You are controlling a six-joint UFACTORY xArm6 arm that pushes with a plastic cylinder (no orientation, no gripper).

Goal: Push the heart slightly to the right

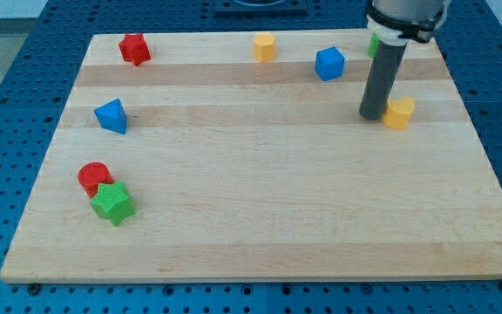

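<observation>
The yellow heart (399,113) lies on the wooden board (260,209) at the view's upper right. My tip (373,115) stands just at the heart's left side, touching or nearly touching it. The dark rod rises from there to the view's top edge.
A blue cube (329,63) and a yellow block (265,46) lie near the view's top. A green block (373,44) is mostly hidden behind the rod. A red star (134,49) is at the top left, a blue triangle (111,115) at the left. A red cylinder (94,178) and a green star (112,202) touch at the lower left.
</observation>
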